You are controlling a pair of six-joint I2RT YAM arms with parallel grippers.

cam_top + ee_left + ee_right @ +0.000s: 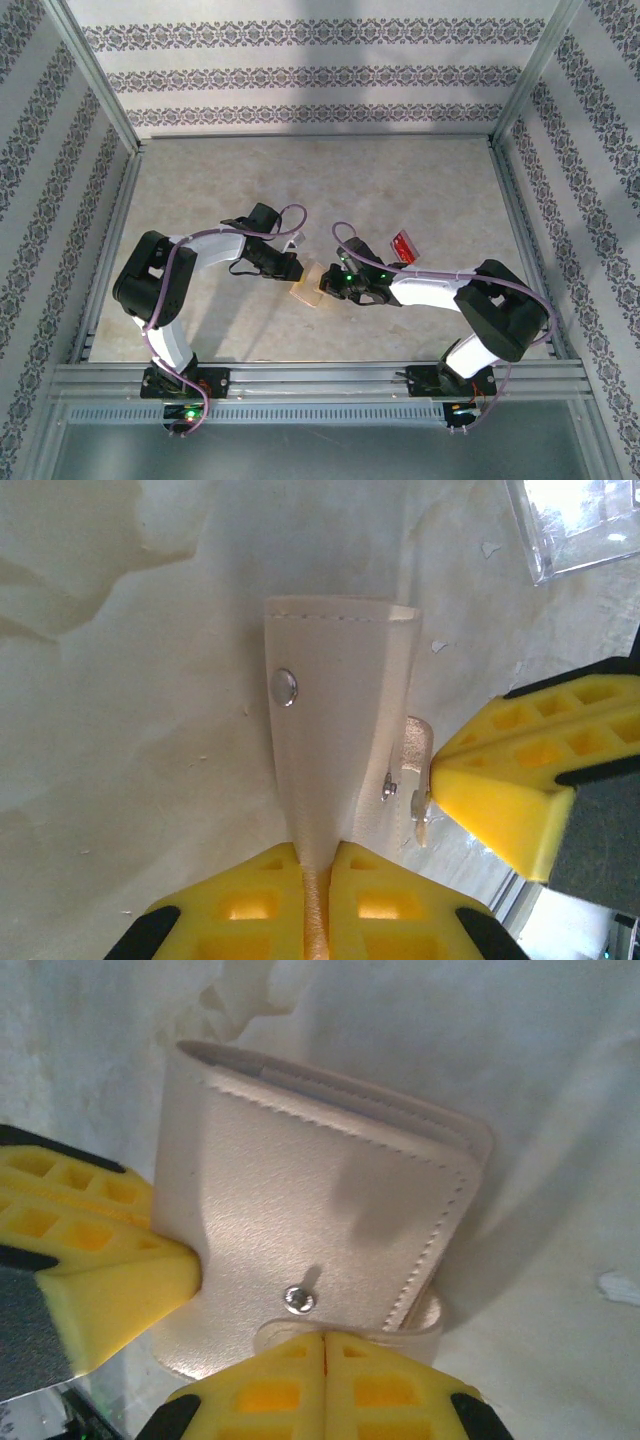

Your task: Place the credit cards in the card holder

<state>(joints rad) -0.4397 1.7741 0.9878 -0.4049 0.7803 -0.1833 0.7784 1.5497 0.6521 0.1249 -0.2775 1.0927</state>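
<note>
The tan card holder [304, 291] sits at the table's middle, between both grippers. In the left wrist view my left gripper [316, 852] is shut on one edge of the card holder [330, 710], which stands edge-on with a metal snap stud showing. In the right wrist view my right gripper [325, 1338] is shut on the snap tab at the lower edge of the folded card holder [320, 1210]. A red credit card [403, 246] lies on the table right of the right gripper [326, 286]. A clear plastic box [580, 520] lies beyond the holder. The left gripper [291, 271] touches the holder's left side.
The table is pale beige stone pattern, ringed by a metal frame [300, 372] and patterned walls. The other arm's yellow finger [520, 780] crowds the right of the left wrist view. Open table lies at the back and far left.
</note>
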